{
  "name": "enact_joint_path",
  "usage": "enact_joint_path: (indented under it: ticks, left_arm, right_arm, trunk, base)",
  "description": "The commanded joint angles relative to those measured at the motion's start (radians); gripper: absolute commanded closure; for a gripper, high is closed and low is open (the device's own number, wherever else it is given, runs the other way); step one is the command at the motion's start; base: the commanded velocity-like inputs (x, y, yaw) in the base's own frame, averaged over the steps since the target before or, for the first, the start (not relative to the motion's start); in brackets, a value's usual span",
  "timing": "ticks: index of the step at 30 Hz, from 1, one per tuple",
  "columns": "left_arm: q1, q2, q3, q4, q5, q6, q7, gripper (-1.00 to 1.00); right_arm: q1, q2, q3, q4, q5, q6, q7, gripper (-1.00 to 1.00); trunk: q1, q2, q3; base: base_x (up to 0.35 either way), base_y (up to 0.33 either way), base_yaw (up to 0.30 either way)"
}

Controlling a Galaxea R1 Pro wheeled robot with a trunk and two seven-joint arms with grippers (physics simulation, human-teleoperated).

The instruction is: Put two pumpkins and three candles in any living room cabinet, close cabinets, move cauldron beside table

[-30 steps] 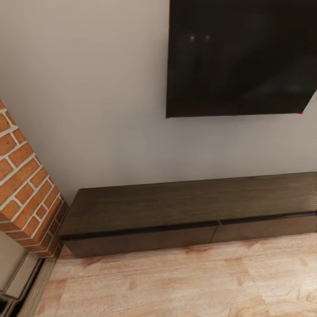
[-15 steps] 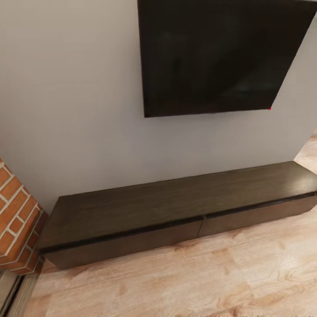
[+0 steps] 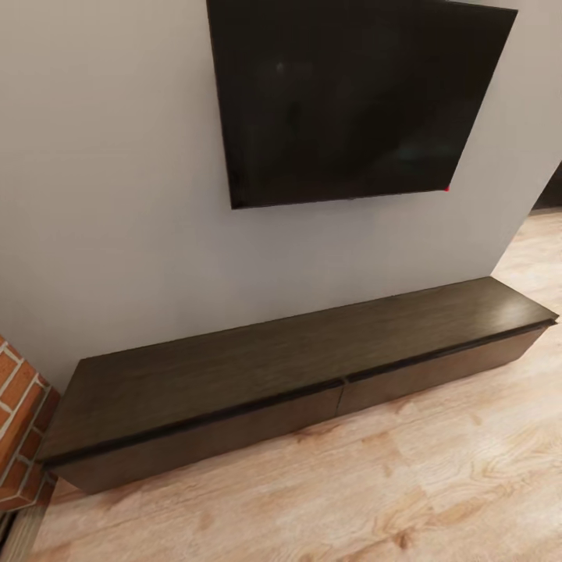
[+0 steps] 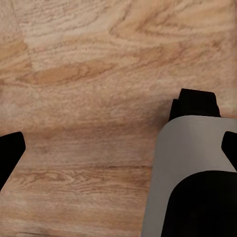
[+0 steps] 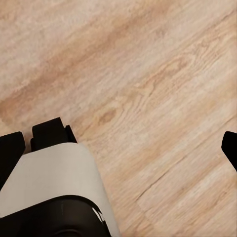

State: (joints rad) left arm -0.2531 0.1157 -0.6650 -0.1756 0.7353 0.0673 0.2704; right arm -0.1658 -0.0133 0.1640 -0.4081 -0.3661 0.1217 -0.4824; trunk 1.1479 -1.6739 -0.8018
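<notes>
The cabinet (image 3: 297, 375) is sitting shut below the television (image 3: 351, 101) — nothing visibly stowed; both grippers' fingers are hanging spread over the floor (image 4: 89, 69) — empty.

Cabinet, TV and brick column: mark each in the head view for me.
cabinet (image 3: 234, 367): head view, on its bare top.
TV (image 3: 351, 94): head view, middle of the dark screen.
brick column (image 3: 19, 414): head view, on its brick face beside the cabinet's end.
</notes>
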Motion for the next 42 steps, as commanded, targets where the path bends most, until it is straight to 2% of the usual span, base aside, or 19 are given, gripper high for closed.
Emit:
enact_joint_path:
  ticks: [1, 14, 22, 30, 33, 36, 42]
  left_arm:
    - [0.0, 0.001, -0.008, -0.004, 0.006, 0.006, 0.007, -1.0]
    - [0.0, 0.001, -0.008, -0.005, 0.009, 0.006, 0.007, -1.0]
    - [0.0, 0.0, -0.008, -0.009, 0.007, 0.008, 0.005, -1.0]
    - [0.0, -0.005, -0.012, -0.017, 0.001, 0.006, 0.003, -1.0]
    - [0.0, -0.014, -0.033, -0.018, -0.001, 0.006, 0.004, -1.0]
    - [0.0, -0.027, -0.115, -0.019, -0.001, 0.004, 0.004, -1.0]
    - [0.0, -0.031, -0.158, -0.019, 0.0, 0.003, 0.004, -1.0]
  right_arm:
    - [0.0, -0.001, 0.008, -0.002, -0.004, 0.009, -0.007, -1.0]
    - [0.0, -0.001, 0.009, 0.012, -0.009, 0.009, -0.007, -1.0]
    - [0.0, -0.001, 0.009, 0.031, -0.013, 0.009, -0.007, -1.0]
    - [0.0, -0.001, 0.007, 0.033, -0.014, 0.009, -0.007, -1.0]
    - [0.0, -0.001, 0.008, 0.035, -0.01, 0.009, -0.006, -1.0]
    - [0.0, -0.001, 0.014, 0.06, -0.003, 0.009, -0.006, -1.0]
    - [0.0, -0.001, 0.022, 0.075, -0.002, 0.005, -0.005, -1.0]
  trunk:
    - [0.0, 0.0, -0.001]
    - [0.0, 0.0, -0.001]
    - [0.0, 0.0, -0.001]
    - [0.0, 0.0, -0.001]
    - [0.0, 0.0, -0.002]
    - [0.0, 0.0, -0.002]
    - [0.0, 0.0, -0.002]
  base:
    - [0.0, 0.0, -0.024]
    - [0.0, 0.0, -0.051]
    - [0.0, -0.012, -0.23]
    - [0.083, -0.196, -0.262]
    - [0.181, -0.249, -0.113]
    - [0.199, -0.255, -0.039]
    - [0.203, -0.257, -0.01]
